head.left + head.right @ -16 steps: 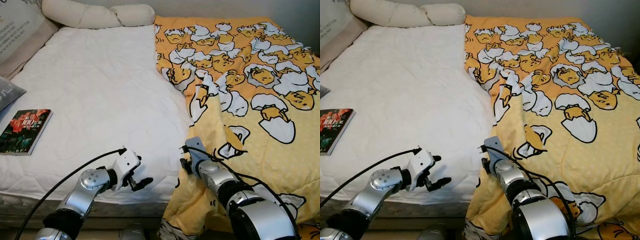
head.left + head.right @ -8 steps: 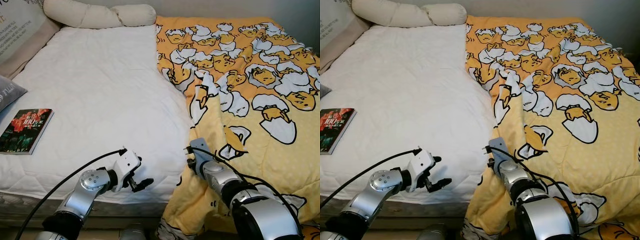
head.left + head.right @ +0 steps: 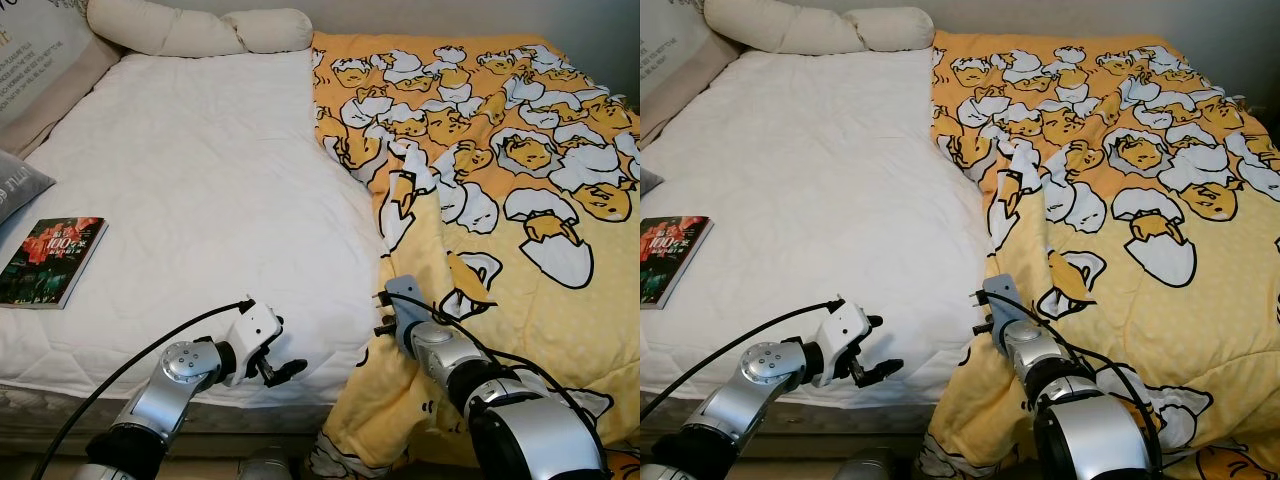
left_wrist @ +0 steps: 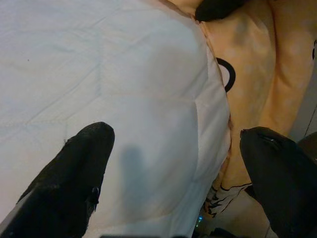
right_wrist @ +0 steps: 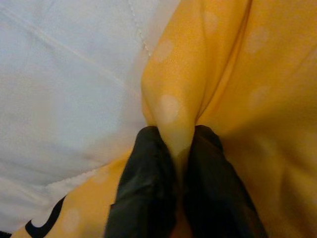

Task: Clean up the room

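The 2 black fingers (image 5: 143,183) of the right gripper (image 5: 173,163) are pressed together on a raised fold of the yellow blanket (image 3: 520,200), the cloth squeezed up between their tips. In the head views that gripper sits at the blanket's inner edge, where the yellow cloth meets the white mattress (image 3: 200,200) near the foot of the bed, and the wrist (image 3: 405,305) hides the fingertips there. Beyond the fingers the blanket spreads up the bed's right half to the far end, printed with white-and-yellow egg cartoon figures, its inner edge rumpled and lying over the mattress. Below the fingers the blanket hangs over the front side of the bed toward the floor.

The left gripper (image 3: 275,365) hovers at the front edge of the mattress, to the left of the right gripper and apart from it. Its 2 fingers (image 4: 74,173) are spread wide with nothing between them; the quilted white mattress surface lies between them, and the hanging yellow blanket edge shows past the far finger.

Well to the left of both grippers, a book (image 3: 52,262) with a dark red cover lies flat on the mattress near its left side, beside a grey cushion (image 3: 18,185). Far ahead of the fingers, 2 cream pillows (image 3: 190,30) lie along the head of the bed.
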Robot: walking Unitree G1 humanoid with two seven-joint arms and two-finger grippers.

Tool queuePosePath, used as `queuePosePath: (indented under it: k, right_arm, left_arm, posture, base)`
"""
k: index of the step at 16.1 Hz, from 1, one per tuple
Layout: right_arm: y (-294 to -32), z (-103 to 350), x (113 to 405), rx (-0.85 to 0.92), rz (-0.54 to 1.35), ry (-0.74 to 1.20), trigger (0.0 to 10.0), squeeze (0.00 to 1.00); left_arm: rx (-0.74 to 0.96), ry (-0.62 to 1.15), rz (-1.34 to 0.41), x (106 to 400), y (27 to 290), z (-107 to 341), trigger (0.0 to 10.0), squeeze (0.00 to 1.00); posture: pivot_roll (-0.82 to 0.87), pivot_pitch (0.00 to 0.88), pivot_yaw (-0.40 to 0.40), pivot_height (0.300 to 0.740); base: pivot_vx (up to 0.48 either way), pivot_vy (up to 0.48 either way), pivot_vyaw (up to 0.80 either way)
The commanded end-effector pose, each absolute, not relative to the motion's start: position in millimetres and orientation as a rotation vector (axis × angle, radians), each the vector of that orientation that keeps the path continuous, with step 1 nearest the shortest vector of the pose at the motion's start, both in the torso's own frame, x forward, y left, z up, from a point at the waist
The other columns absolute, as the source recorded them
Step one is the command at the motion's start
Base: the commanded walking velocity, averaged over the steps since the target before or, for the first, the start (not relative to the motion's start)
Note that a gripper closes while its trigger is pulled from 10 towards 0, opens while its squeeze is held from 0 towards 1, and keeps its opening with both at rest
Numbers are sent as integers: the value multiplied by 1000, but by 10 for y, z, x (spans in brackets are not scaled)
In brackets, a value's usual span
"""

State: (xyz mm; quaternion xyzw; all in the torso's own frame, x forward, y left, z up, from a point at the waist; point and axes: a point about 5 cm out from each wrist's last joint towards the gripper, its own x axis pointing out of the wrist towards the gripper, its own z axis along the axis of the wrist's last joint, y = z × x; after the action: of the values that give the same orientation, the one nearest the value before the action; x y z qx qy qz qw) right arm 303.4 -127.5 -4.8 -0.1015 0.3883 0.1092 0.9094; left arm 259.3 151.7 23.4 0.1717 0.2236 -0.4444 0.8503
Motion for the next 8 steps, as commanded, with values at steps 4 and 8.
queuePosePath:
  k: [4, 8]
  right_arm:
    - [-1403, -70, 3012, -175, 216, 819, 0, 0]
    - [-1311, -46, 2985, -93, 468, 780, 0, 0]
  left_arm:
    - [384, 457, -950, 2649, 1474, 260, 10000, 0]
    - [384, 448, -955, 2678, 1461, 264, 10000, 0]
  posture:
    - [309, 0, 28, 740]
    - [272, 0, 43, 740]
  base:
    - [0, 0, 0]
    - [0, 0, 0]
